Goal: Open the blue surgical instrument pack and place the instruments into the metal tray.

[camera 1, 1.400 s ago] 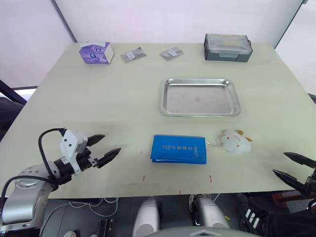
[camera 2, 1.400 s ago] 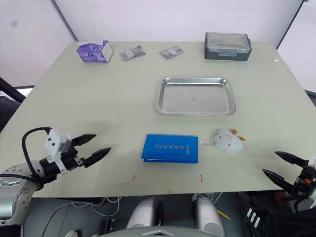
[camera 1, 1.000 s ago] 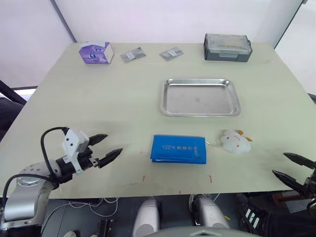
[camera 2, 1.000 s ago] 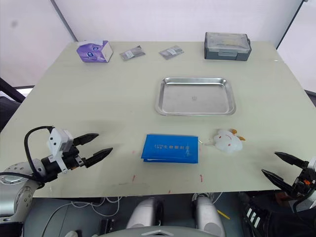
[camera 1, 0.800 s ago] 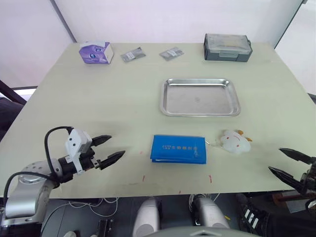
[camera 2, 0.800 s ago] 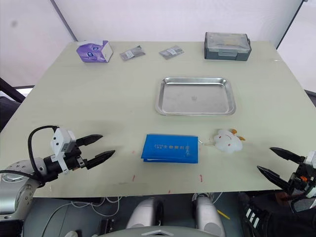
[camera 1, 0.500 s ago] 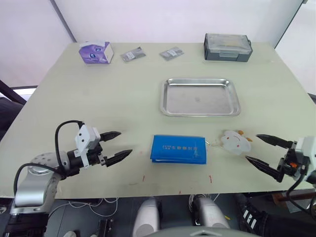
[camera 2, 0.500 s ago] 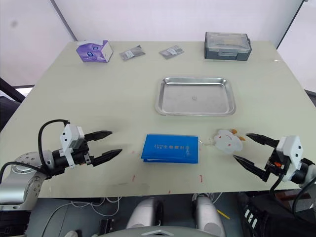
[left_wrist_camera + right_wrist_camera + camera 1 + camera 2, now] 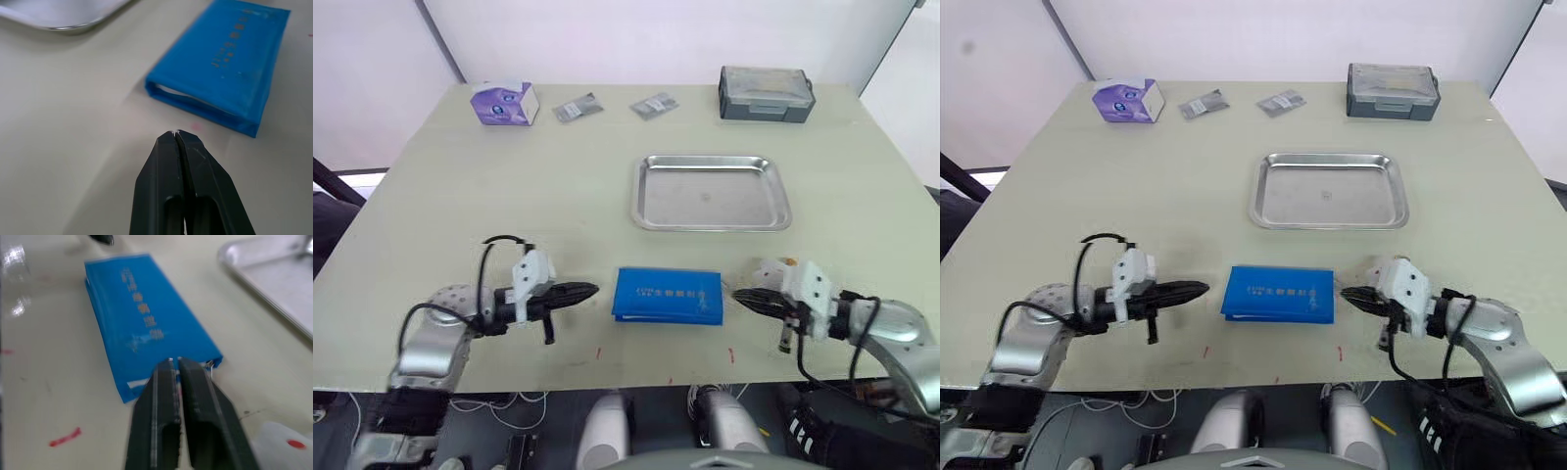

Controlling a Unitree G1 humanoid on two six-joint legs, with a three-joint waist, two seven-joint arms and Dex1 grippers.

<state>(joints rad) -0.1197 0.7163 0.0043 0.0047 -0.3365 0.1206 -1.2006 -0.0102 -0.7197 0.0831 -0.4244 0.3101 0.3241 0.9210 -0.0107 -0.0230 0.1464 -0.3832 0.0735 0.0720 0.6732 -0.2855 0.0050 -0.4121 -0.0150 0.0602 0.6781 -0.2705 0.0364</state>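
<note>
Two grippers flank the blue surgical instrument pack (image 9: 668, 295), which lies flat and closed on the pale table (image 9: 509, 186) with its white printed text facing up. On the pack's left, the left gripper (image 9: 590, 290) points at its short edge, tips near but apart from it, the two black fingers pressed together with nothing between them (the left wrist view shows them closed to a point just short of the pack's corner). On the pack's right, the right gripper (image 9: 739, 295) has its fingers likewise pressed together and empty, tips just beside the pack's right edge; whether they touch it I cannot tell. A small white toy-like object (image 9: 767, 271) with orange bits sits just behind that gripper. Beyond the pack, toward the far side of the table, sits the metal tray (image 9: 711, 192), bare inside. Farther back stand a grey lidded plastic box (image 9: 765, 93), two small grey sachets (image 9: 578, 108) and a purple tissue box (image 9: 504, 103).
</note>
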